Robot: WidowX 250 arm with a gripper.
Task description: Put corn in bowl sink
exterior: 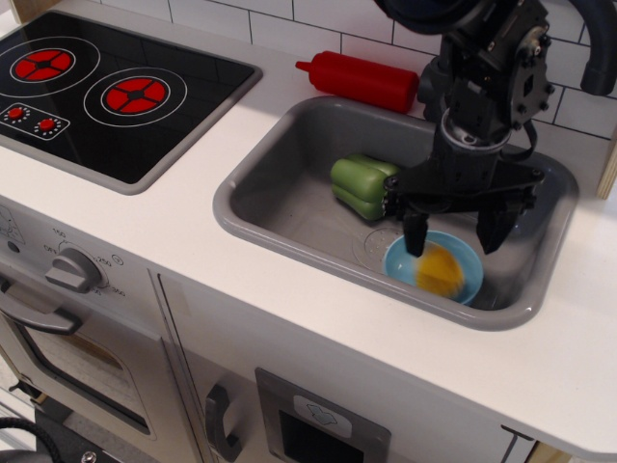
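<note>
Yellow corn (439, 269) is sitting blurred in the blue bowl (465, 284), at the sink's (289, 207) front-right corner. Gripper (455, 231) is hanging just above it, jaws spread wide, gripping nothing. You're at release; next, lift straight up clear of the bowl rim.

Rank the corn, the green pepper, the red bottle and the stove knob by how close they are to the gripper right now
1. The corn, just below the open gripper, lying in the blue bowl.
2. The green pepper, beside it in the sink.
3. The red bottle, on the counter behind the sink.
4. The stove knob, far off on the cabinet front.
</note>
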